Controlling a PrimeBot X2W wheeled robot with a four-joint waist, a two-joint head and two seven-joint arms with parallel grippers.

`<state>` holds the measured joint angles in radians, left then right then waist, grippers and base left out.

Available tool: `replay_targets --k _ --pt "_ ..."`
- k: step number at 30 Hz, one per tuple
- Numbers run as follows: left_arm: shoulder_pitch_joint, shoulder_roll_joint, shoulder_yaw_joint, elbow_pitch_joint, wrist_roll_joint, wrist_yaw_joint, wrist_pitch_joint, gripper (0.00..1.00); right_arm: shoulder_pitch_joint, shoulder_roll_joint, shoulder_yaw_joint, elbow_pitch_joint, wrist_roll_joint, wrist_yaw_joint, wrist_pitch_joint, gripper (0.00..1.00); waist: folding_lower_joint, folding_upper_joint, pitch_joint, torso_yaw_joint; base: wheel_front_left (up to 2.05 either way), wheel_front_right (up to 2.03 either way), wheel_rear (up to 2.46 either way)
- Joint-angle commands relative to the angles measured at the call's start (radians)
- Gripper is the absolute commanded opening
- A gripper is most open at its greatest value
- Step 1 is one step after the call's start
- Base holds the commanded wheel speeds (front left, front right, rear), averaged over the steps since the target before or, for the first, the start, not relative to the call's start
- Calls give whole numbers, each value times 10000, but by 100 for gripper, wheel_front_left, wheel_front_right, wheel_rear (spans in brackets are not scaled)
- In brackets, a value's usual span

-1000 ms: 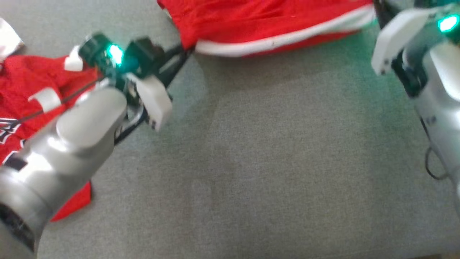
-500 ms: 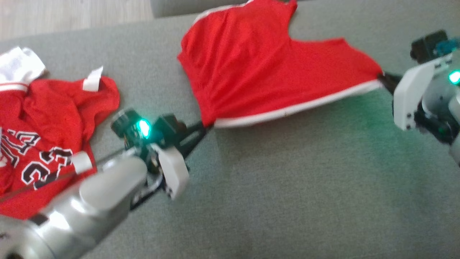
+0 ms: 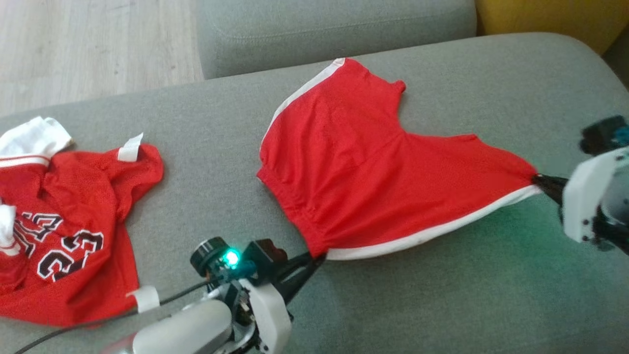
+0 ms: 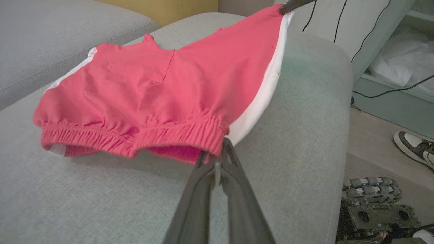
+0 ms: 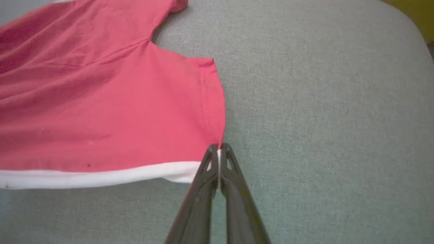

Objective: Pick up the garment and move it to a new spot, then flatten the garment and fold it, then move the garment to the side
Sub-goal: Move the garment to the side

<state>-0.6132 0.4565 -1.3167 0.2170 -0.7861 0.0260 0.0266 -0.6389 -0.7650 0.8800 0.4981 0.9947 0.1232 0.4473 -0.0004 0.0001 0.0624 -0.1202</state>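
Red shorts with a white side stripe (image 3: 373, 172) lie spread on the grey sofa seat (image 3: 417, 295). My left gripper (image 3: 318, 256) is shut on the waistband corner beside the white stripe, seen close in the left wrist view as red shorts (image 4: 162, 88) pinched at the gripper (image 4: 217, 154). My right gripper (image 3: 538, 179) is shut on the leg-hem corner at the other end of the stripe; the right wrist view shows the shorts (image 5: 101, 112) pinched at the gripper (image 5: 218, 146). The stripe edge is stretched between both grippers.
A second red jersey with black-and-white numbers (image 3: 64, 231) lies crumpled at the seat's left. The sofa back cushion (image 3: 334, 24) runs behind, wooden floor (image 3: 93, 44) at upper left. A shoe (image 4: 413, 147) and tracked gear (image 4: 373, 200) sit on the floor past the sofa's end.
The head camera has tilted, so the whole scene has shifted down in the picture. Both grippers still hold the same shorts corners, with more of the garment lying spread on the seat.
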Motion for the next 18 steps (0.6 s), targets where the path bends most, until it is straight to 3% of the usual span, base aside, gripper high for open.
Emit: replay_targets --k 1,9,18 --pt "-391 307 374 -431 -4 186 31 0 84 -431 -432 -294 168 75 -240 0 4 -1 127 67 0 0 0" --pt "-854 316 955 -728 -153 634 -36 0 -223 -118 -1848 -424 -355 75 -864 0 4 -1 733 532 0 0 0" --pt "-1622 0 1407 -199 -93 796 -226 0 -1954 1374 -3008 640 -1659 75 -1274 0 4 -1 1471 1191 0 0 0"
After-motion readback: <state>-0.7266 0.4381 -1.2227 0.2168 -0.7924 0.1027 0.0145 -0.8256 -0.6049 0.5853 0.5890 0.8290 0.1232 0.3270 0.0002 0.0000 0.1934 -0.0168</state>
